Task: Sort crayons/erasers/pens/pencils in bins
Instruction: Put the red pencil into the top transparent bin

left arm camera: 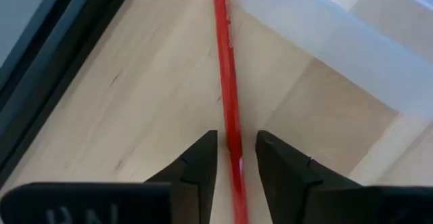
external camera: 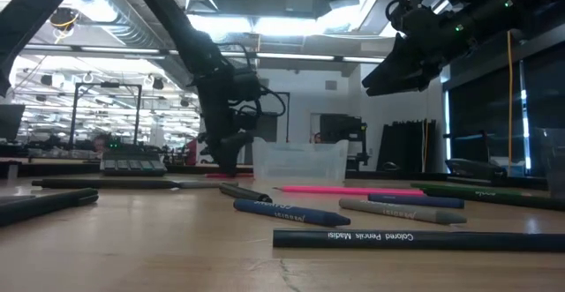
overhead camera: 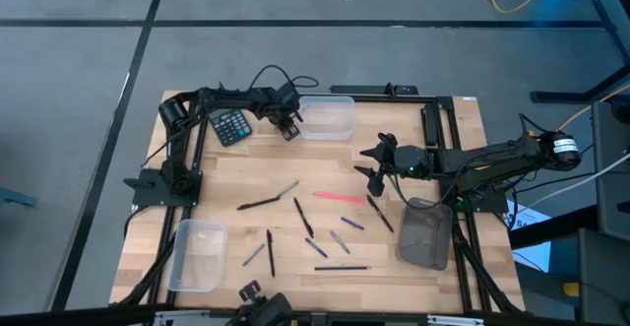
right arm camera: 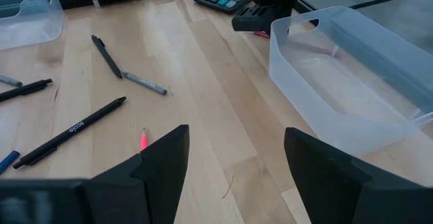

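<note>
At the table's far edge, my left hand (overhead camera: 287, 126) sits low beside the clear bin (overhead camera: 327, 117), its two fingers (left arm camera: 203, 166) closing on a thin red stick (left arm camera: 229, 109) that runs forward alongside the bin's near wall; whether its far tip rests on the wood I cannot tell. The black calculator (overhead camera: 231, 126) lies just on the other side of that hand. My right hand (overhead camera: 377, 168) hovers released, jaws wide and holding nothing, above the table's middle toward its right side, near the smoky grey bin (overhead camera: 426, 233) at the right edge. Below and between the two hands the rest of the crayons, pens and pencils lie loose across the centre of the table, among them a pink stick (overhead camera: 340, 198), a long black pen (overhead camera: 258, 204) and a grey-blue pencil (external camera: 291, 212); a second clear bin (overhead camera: 197, 255) stands at the near left corner. The step in hand, as I judge it, is delivering the red stick to the far clear bin. The next move calls for lifting it clear of the wall, carrying it over the rim and letting go, while my right hand picks its next stick from the scatter.
</note>
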Action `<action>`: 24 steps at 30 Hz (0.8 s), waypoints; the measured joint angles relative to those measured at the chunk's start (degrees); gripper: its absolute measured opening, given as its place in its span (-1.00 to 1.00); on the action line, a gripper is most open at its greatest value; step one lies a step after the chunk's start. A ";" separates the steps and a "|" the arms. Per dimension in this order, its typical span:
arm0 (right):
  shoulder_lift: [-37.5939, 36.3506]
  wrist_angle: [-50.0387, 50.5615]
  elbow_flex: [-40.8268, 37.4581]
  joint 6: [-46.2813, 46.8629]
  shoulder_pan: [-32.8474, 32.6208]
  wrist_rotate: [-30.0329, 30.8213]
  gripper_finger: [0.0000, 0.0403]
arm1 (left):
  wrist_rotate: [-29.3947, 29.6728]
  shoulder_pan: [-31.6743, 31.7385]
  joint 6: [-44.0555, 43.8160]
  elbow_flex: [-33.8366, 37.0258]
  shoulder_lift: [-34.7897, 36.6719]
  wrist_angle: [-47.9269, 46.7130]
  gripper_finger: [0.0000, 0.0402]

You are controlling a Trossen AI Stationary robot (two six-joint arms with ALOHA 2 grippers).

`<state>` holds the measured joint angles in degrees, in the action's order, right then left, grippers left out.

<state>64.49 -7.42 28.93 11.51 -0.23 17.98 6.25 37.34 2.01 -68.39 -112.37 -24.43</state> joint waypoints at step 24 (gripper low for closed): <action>0.00 1.95 0.00 0.08 -0.04 0.00 0.22 | -0.21 3.06 1.69 0.72 2.13 -3.58 -0.99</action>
<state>64.49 -5.46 28.93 11.59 -0.27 17.98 6.04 40.40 3.70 -67.67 -110.24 -28.01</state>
